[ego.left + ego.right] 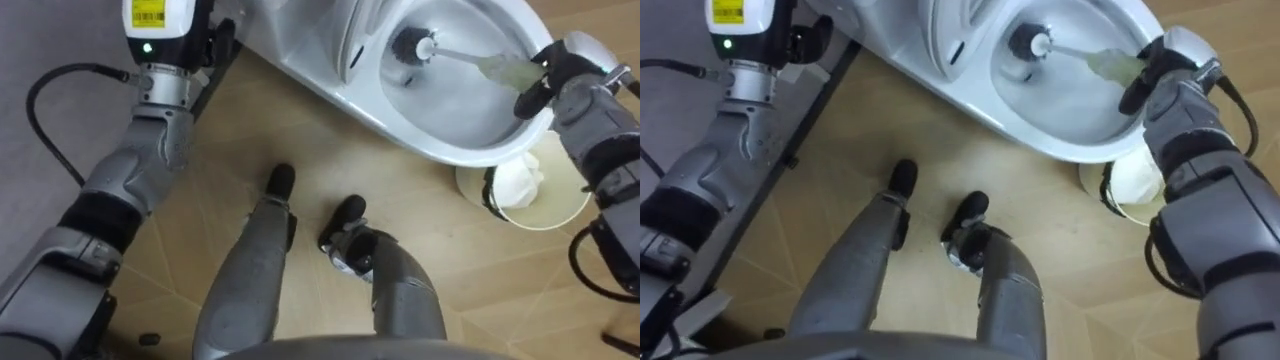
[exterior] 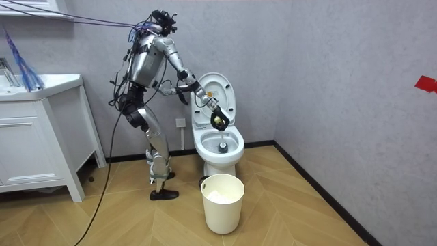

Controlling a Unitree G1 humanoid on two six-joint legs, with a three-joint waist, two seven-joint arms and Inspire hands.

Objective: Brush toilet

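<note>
The right hand [image 1: 565,85] grips the toilet brush [image 1: 455,57] tight, its head deep in the toilet bowl [image 1: 440,152]. A hard push could splash water out.

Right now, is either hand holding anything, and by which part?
The right hand grips the toilet brush by its handle's upper end; its head is down in the toilet bowl.

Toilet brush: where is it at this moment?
In the left eye view, the toilet brush is at upper right: head inside the toilet bowl, handle gripped by the right hand near the rim.
</note>
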